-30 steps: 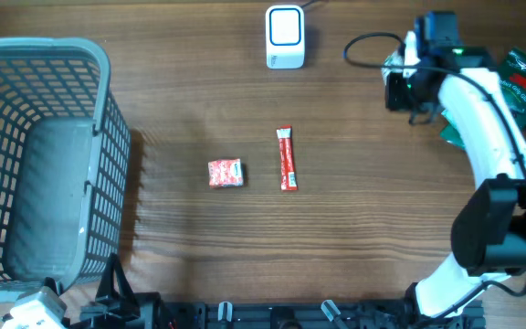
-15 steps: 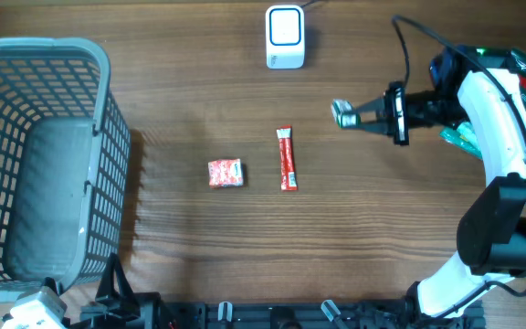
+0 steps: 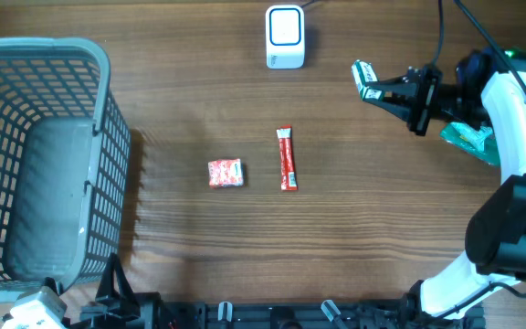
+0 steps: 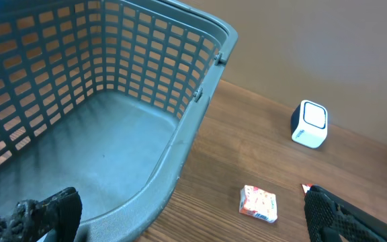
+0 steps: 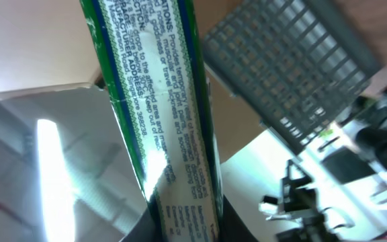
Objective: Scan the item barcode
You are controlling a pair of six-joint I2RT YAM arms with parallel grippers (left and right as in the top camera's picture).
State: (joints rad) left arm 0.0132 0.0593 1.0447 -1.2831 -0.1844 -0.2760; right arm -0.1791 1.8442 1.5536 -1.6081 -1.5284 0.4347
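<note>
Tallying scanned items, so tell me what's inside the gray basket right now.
Nothing shows inside the basket: its gray floor is bare in the overhead and left wrist views. Only strips of floor behind the slanted lattice walls are partly covered.

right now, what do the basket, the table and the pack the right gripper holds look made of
basket: grey moulded plastic, matte; even lattice walls and a thick rim.
table: wood or wood-look laminate, satin; brown grain lines.
pack: probably glossy printed card, possibly plastic film; a glare streak runs over the fine print, and the edges are straight.
</note>
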